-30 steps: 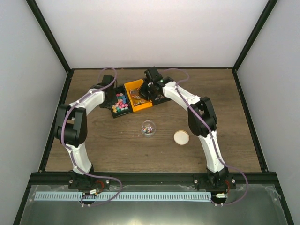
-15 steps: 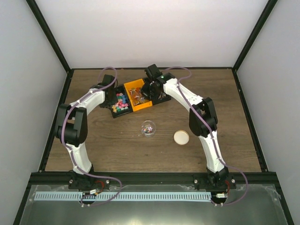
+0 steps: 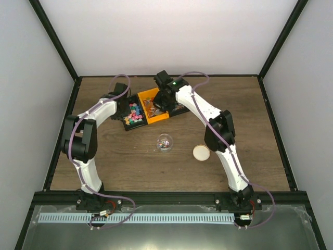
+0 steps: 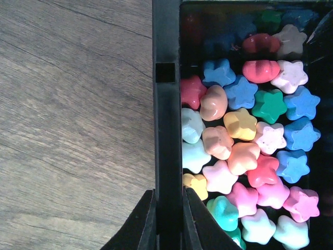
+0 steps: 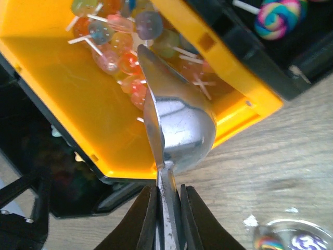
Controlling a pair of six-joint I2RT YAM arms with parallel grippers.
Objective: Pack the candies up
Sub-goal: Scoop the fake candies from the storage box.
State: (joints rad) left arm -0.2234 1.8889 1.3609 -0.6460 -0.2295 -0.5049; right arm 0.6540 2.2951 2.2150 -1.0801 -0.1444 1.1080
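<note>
The candies (image 4: 244, 156) are small star-shaped sweets in pink, blue, green, yellow and red, heaped in a black bin (image 3: 133, 115) at the back of the table. My left gripper (image 4: 169, 195) is shut on that bin's left wall (image 4: 166, 104). An orange bin (image 5: 67, 99) next to it holds small round lollipops (image 5: 119, 47). My right gripper (image 5: 167, 190) is shut on the handle of a metal scoop (image 5: 179, 125), whose bowl is tipped on edge with its tip among the lollipops. The clear jar (image 3: 165, 141) stands nearer, with a few sweets inside.
A cream round lid (image 3: 201, 152) lies flat to the right of the jar. Another black bin (image 5: 270, 31) with swirl lollipops sits to the right of the orange one. Both arms arch over the back half of the wooden table (image 3: 250, 120).
My right arm has swung left and the scoop has gone further into the orange bin. The left arm, the jar and the lid have not moved.
</note>
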